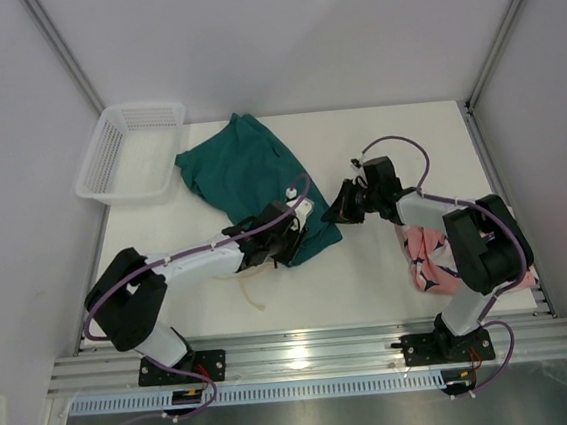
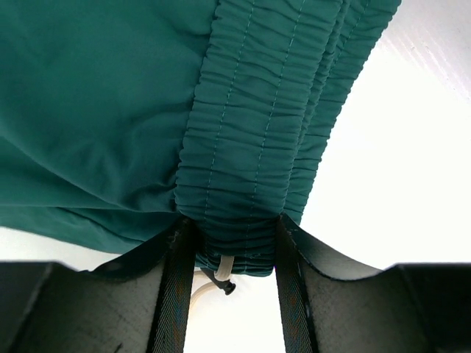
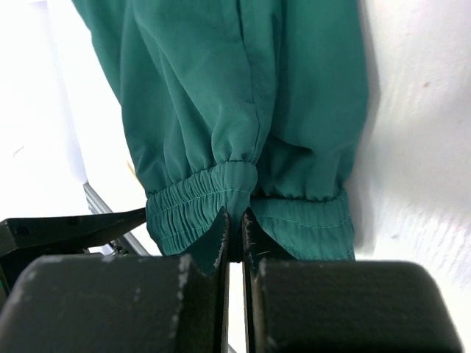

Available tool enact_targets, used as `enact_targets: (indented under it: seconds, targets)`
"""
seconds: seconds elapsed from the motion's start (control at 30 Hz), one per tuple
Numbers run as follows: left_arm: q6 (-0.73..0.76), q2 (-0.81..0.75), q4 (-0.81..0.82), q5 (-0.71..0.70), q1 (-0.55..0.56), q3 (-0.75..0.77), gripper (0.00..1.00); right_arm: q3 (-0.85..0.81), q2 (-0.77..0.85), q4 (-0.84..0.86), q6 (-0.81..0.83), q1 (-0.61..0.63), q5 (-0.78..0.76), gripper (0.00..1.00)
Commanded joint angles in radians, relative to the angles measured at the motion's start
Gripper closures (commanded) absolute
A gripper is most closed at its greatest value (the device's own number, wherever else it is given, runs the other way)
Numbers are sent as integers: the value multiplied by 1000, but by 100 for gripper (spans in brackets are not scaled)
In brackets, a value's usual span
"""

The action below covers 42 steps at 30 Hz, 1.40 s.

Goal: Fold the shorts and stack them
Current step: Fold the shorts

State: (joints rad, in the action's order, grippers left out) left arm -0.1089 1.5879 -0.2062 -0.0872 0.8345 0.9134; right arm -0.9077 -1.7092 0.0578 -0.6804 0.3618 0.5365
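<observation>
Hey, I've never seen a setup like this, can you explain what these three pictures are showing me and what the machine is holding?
Two robot arms are bolted to a white table. One picture looks down from above; the other two come from cameras on each wrist. The left gripper is around the gathered waistband of the green shorts, its fingers on either side of the band. The right gripper is shut on another part of the same waistband. The pink shorts lie under the right arm, and a white basket sits at the far left corner.
</observation>
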Motion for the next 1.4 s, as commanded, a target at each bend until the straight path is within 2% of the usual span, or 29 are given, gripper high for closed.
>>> enact_targets:
  seconds: [0.0, 0.2, 0.5, 0.77, 1.03, 1.37]
  targets:
    - [-28, -103, -4, -61, 32, -31, 55, -36, 85, -24, 2, 6, 11, 100]
    - [-60, -230, 22, -105, 52, -108, 53, 10, 143, -52, 12, 12, -1, 100]
    - [-136, -227, 45, -129, 109, -212, 52, 191, 184, 16, -18, 40, -41, 100]
    - [-201, -218, 62, -160, 167, -274, 51, 380, 273, 77, -77, 112, -233, 100]
    - [-261, -229, 24, -200, 250, -295, 52, 342, 220, 1, -62, 111, -302, 100]
    - [-311, -172, 54, -137, 368, -300, 51, 207, 51, -85, 8, 72, -305, 100]
